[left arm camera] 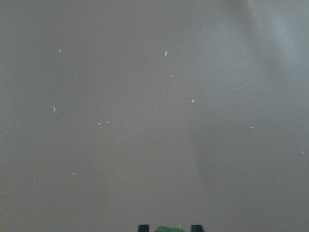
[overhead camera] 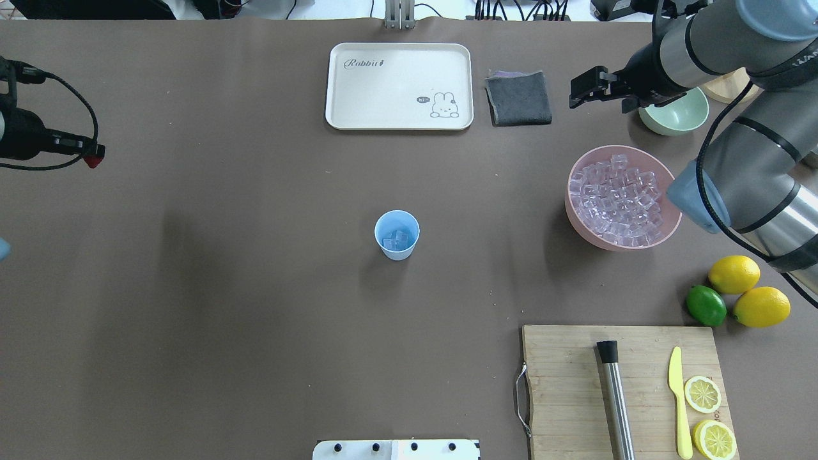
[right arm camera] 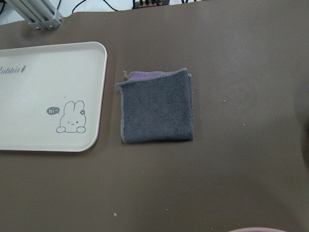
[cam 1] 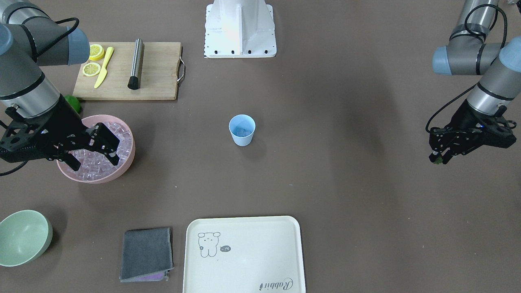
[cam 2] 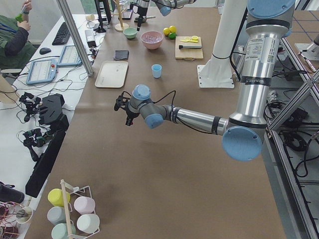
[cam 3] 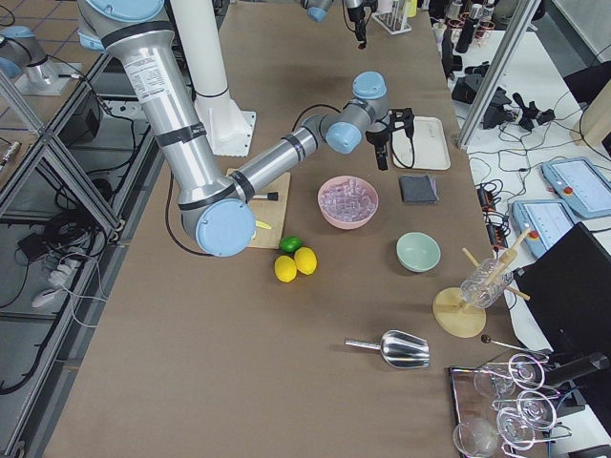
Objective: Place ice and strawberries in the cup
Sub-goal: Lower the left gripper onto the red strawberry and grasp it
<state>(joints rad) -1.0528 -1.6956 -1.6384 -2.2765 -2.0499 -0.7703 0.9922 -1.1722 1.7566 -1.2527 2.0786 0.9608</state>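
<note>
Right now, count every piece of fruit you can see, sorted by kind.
Whole yellow lemons: 2
Cut lemon pieces on the wooden board: 2
Green lime: 1
Small red strawberry, held in the left pincer: 1
Total: 6

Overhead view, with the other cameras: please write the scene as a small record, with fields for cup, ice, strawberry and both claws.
cup: upright at mid-table, a few cubes of ice inside
ice: most of it heaped in the pink bowl
strawberry: gripped in the left claw, above bare table, far from the cup
left claw: shut on the strawberry
right claw: open, nothing in it, raised near the pink bowl
left to do: strawberry not yet in the cup
</note>
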